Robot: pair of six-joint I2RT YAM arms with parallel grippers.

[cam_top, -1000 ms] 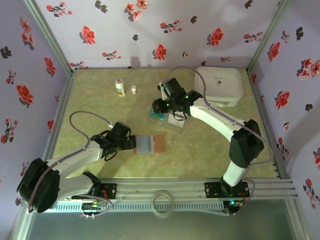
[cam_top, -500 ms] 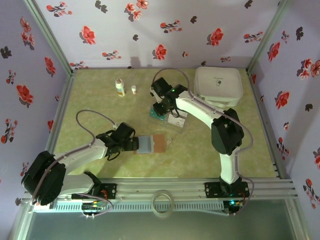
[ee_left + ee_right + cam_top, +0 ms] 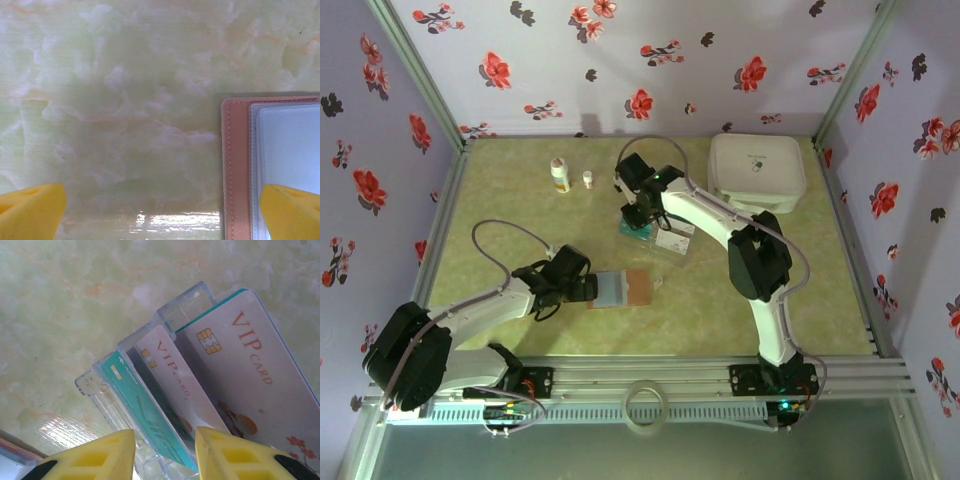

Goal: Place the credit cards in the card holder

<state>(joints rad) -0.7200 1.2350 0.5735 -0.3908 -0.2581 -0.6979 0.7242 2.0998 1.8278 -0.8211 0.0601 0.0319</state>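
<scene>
REMOTE DESK: My left tool (image 3: 160,214) stands spread wide and low over the surface (image 3: 125,100), gripping nothing. One yellow fingertip (image 3: 287,212) overlaps the clear inner sleeve of the card holder (image 3: 235,170). The other fingertip hangs over bare green marble-look top.

My right tool (image 3: 165,457) is about half closed. Its fingers straddle the lower end of a teal card (image 3: 137,405) that leans in a slot of the clear tray (image 3: 186,302). I cannot tell whether the pads actually press the card (the contact lies at the picture's bottom edge). The other credit cards (image 3: 172,380) lean in the same tray behind the teal one; they are two pale cards lettered "VIP", each with a gold chip.

From the overhead camera, the card holder lies open and flat at the middle of the surface. Its grey-blue half is on the left, just beside the left tool, and its brown half is on the right. The tray sits close behind it, under the right tool. A white case (image 3: 757,170) fills the far right corner, and two small bottles (image 3: 560,175) stand toward the far left. Lilac walls (image 3: 520,60) printed with red flowers close in three sides.
</scene>
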